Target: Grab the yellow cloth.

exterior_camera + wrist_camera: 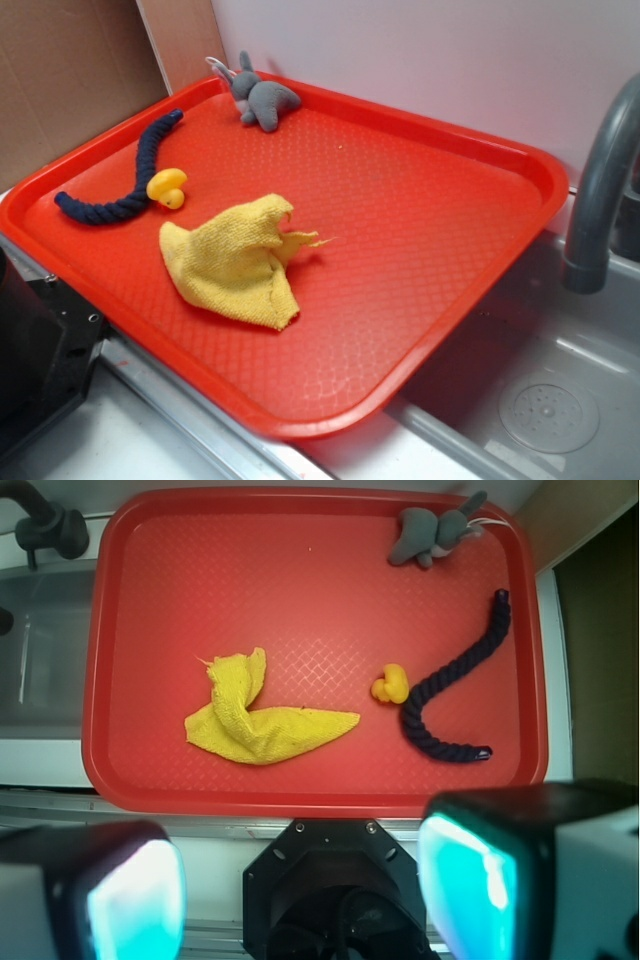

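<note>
The yellow cloth (238,262) lies crumpled on the red tray (420,230), toward its near left part; in the wrist view the yellow cloth (255,720) sits at the lower left of the tray (320,600). My gripper (300,885) is open and empty, high above and back from the tray's near edge, over the robot base (335,890). Its two fingers (470,880) frame the bottom of the wrist view. The gripper does not show in the exterior view.
A small yellow rubber duck (167,188) lies beside a dark blue rope (120,175) on the tray's left. A grey plush toy (260,97) lies at the far corner. A grey faucet (600,180) and sink (540,400) are to the right.
</note>
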